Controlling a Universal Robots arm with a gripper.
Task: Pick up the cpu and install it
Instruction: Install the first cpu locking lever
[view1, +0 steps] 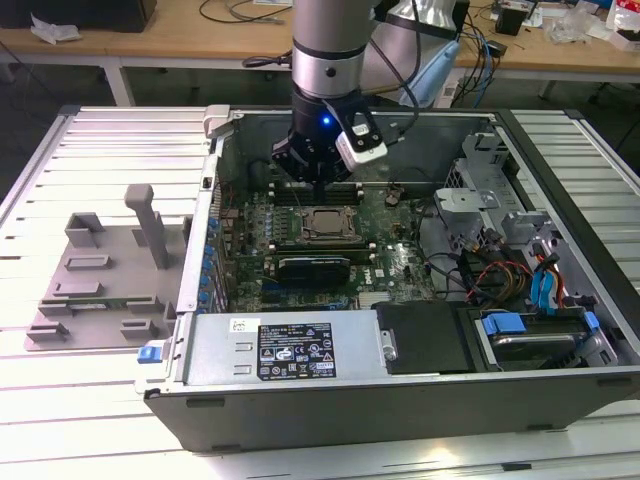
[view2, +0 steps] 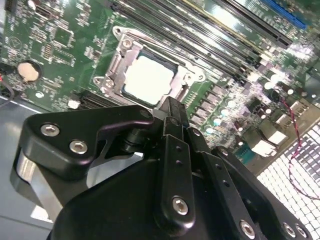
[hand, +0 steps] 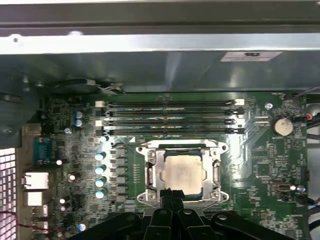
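So the cpu (view1: 325, 225) is sitting in its socket (view1: 300, 232) on the motherboard (view1: 400, 270), in the left part of the open case (view1: 560, 395). In both wrist views its pale metal top (view2: 149, 80) shows square inside the socket's metal frame (hand: 150, 172), and it looks flat to me, not cocked up on any corner.

In the exterior view the gripper (view1: 318, 182) hangs over the board at about 12 o'clock from the chip, close above it, but I can't tell if it's touching. In the first wrist view the fingers (hand: 171, 192) are pressed together with nothing between them, tips right at the edge of the cpu (hand: 182, 172). The second wrist view shows the same thing, with the gripper (view2: 172, 106) closed and empty.

Other stuff: the memory slots (view1: 310, 187) run along the 12 o'clock side of the socket, and the grey fixture block (view1: 100, 285) sits outside the case at 9 o'clock, well apart.

Handling-wise, my guess is the chip is light, thin and totally stiff, with a slick metal lid. The fragile part is the underside and the socket contacts, so no sliding or tilting. I'd say the only sensible grab is a light pinch on two opposite edges, keeping it level.
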